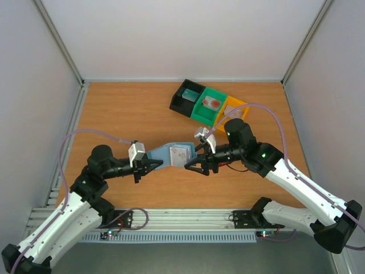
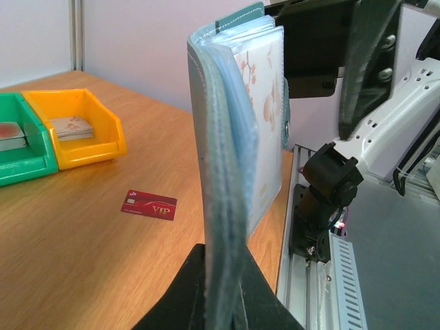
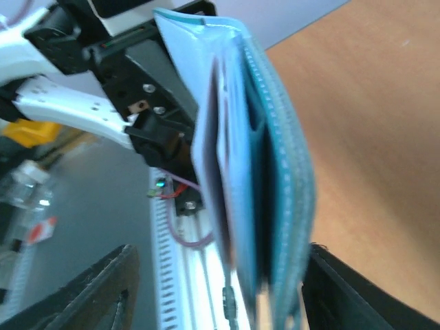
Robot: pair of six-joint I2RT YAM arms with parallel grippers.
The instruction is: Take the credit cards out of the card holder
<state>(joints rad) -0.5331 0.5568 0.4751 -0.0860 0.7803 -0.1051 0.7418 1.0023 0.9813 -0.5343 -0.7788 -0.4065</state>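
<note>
Wooden tabletop (image 1: pixel 125 108) under white walls (image 1: pixel 171 34), and I have the card holder (image 1: pixel 171 154) up off the wood at mid-table, strung between both arms. On that side my left gripper (image 1: pixel 153 164) is clamped on the holder's left end, standing it on edge. Opposite, the right gripper (image 1: pixel 191 162) has its jaws spread, one finger on either side of the free end, and as far as I can see it touches nothing.

One dark red card (image 2: pixel 149 205) lies flat on the wood, near the orange bin (image 2: pixel 75 130). What looks like a pale patterned card (image 2: pixel 265 89) sits in the front pocket.

As I read it, the step is to grip the holder's free end and take it over from the left. I'd close the right fingers on that end, then open the left and let go. Open the left too soon and the soft holder may fall.

For room, there's open wood to the left and nearer me. The bins (image 1: pixel 208 105) crowd the far right and the rail (image 1: pixel 188 220) runs just below the arms.
</note>
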